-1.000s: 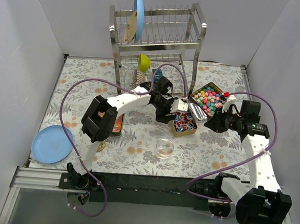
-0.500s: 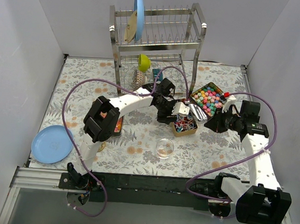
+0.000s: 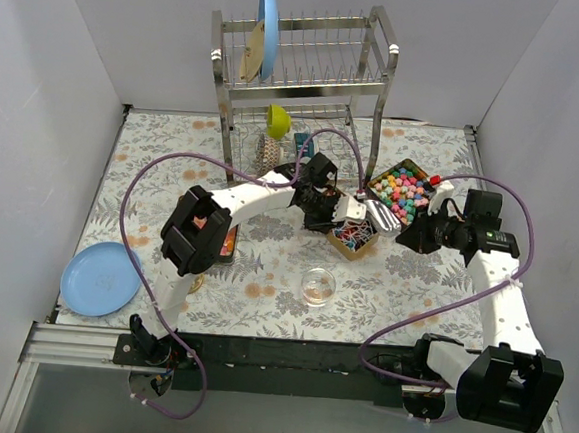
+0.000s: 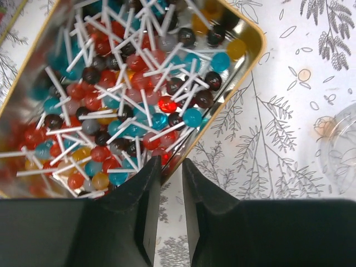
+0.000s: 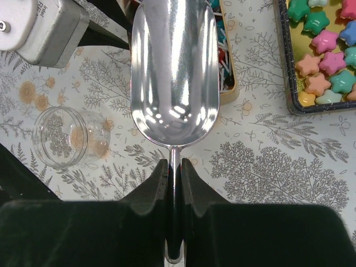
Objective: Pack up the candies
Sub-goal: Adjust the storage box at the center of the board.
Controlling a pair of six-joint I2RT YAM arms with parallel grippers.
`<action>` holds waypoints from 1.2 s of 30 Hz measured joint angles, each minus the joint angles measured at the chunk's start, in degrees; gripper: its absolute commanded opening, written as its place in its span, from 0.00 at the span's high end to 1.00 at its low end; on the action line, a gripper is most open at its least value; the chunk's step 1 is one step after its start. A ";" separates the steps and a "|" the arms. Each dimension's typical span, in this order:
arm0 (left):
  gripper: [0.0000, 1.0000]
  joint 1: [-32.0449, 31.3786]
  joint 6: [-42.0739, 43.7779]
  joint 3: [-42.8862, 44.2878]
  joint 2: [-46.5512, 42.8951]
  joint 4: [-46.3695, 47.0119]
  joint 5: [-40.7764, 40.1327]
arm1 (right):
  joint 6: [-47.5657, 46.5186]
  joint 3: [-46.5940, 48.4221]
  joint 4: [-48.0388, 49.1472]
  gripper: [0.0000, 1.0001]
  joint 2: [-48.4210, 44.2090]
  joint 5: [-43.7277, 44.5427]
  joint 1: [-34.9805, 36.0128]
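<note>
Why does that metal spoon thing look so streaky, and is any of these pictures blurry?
Right wrist view: the shiny scoop shows bright white glare streaks. Left wrist view: the lollipops are sharp mid-frame, but the tin blurs at its left edge. Top external view: even light, faint shadows.

We are counting one metal scoop (image 5: 173,78), one lollipop tin (image 5: 232,78) and one star tin (image 5: 285,55) beside its bowl, one clear jar (image 5: 69,136) by its neck, countless candies (image 5: 325,40).
</note>
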 measured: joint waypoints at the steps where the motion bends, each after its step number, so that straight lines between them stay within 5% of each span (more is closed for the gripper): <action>1: 0.81 0.00 -1.42 -0.68 -0.22 0.63 0.02 | -0.63 0.57 -0.04 0.99 0.42 0.00 -0.02; 13: 0.84 -0.63 -21.62 -10.32 -4.39 5.31 1.18 | -3.69 5.18 -0.42 0.99 7.34 -0.48 -0.02; 15: 0.79 -0.90 -25.44 -10.75 -4.39 5.60 0.98 | -4.74 6.05 -1.14 0.99 8.28 -0.63 -0.02; 19: 0.53 -1.14 -30.18 -11.82 -4.39 6.43 -0.13 | -9.42 8.26 -2.27 0.99 9.16 -0.15 -0.02; 26: 0.43 1.11 -35.78 -22.84 -17.42 8.79 -1.05 | -28.85 23.37 -12.22 0.99 15.85 2.12 1.03; 28: 0.48 3.41 -39.12 -26.29 -24.92 9.77 -1.18 | -35.15 29.14 -15.89 0.99 19.12 2.93 2.54; 32: 1.00 9.86 -47.67 -30.49 -34.99 13.94 -1.90 | -44.28 37.62 -22.84 0.99 24.57 6.93 9.81; 36: 1.00 13.03 -56.08 -36.11 -36.35 19.04 -5.27 | -49.33 43.43 -29.90 0.99 29.92 12.68 19.02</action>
